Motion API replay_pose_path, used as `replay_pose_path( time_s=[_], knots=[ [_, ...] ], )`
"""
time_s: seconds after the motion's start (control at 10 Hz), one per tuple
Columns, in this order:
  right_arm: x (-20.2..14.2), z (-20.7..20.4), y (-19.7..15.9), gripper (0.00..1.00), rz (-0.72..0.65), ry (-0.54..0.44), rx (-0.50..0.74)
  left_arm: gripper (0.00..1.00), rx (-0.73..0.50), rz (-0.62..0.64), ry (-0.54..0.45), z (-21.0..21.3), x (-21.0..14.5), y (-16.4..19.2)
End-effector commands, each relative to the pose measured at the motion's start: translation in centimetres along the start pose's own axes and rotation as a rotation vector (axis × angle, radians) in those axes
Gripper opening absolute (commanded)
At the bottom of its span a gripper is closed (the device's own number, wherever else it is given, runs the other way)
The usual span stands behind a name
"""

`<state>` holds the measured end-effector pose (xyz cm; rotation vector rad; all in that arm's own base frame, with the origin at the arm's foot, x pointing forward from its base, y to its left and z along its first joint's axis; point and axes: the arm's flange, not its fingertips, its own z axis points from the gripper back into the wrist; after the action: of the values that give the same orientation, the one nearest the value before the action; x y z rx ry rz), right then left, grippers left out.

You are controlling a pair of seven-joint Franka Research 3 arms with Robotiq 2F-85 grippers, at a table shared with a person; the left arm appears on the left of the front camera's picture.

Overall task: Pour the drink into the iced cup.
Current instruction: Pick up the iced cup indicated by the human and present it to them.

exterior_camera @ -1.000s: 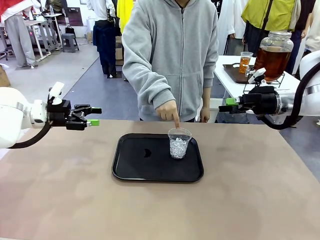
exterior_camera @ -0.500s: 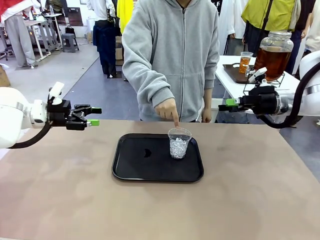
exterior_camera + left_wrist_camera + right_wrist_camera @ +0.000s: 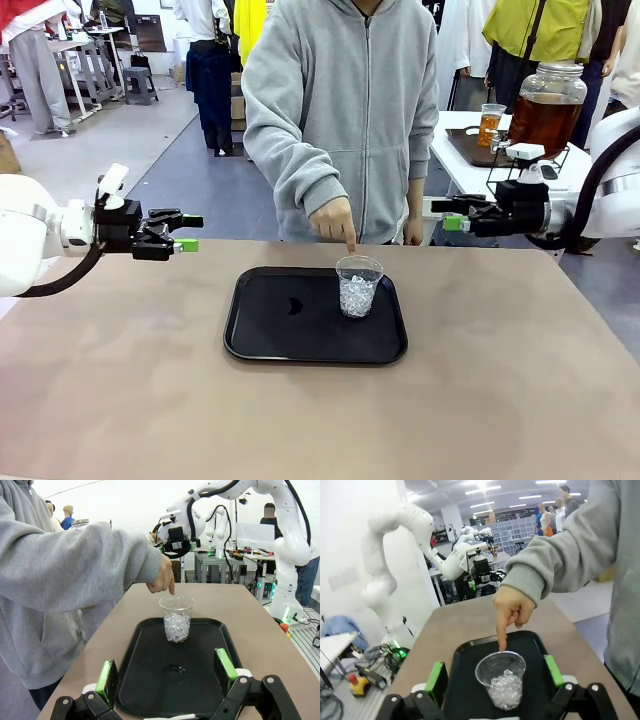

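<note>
Right end effector (image 3: 446, 212) hovers apart from iced cup (image 3: 359, 285).

No lettering, number, brand or sign is showing clearly enough to read in any view. The clear plastic cup of ice (image 3: 358, 285), the black rectangular tray (image 3: 270, 335), the big glass jar of amber drink (image 3: 547, 110) and the person's grey hooded top (image 3: 340, 110) are all showing plain surfaces.

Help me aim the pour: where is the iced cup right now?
In the front view the iced cup stands on the black tray, right of its middle, under the person's pointing hand.
</note>
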<state>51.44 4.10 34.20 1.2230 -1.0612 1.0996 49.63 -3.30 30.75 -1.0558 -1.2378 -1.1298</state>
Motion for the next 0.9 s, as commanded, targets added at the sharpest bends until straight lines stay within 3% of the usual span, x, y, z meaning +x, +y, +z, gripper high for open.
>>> replay_pose_path(
  time_s=[0.0,0.3,0.6,0.7,0.8],
  knots=[
    [-2.4,-0.6,-0.6,1.00,0.113,0.003,0.016,1.00,0.008,-0.003,-0.005,-0.2,0.2,0.0],
    [-4.8,-0.9,-1.1,1.00,0.238,0.016,-0.063,1.00,0.008,-0.003,-0.005,-0.2,0.2,0.0],
    [-5.9,-0.5,-1.3,1.00,0.194,0.043,-0.136,1.00,0.008,-0.003,-0.005,-0.2,0.2,0.0],
    [-5.5,0.0,-1.4,1.00,0.213,0.024,-0.058,1.00,0.008,-0.003,-0.005,-0.2,0.2,0.0],
    [-5.5,0.0,-1.4,1.00,0.213,0.024,-0.058,1.00,0.008,-0.003,-0.005,-0.2,0.2,0.0]
  ],
)
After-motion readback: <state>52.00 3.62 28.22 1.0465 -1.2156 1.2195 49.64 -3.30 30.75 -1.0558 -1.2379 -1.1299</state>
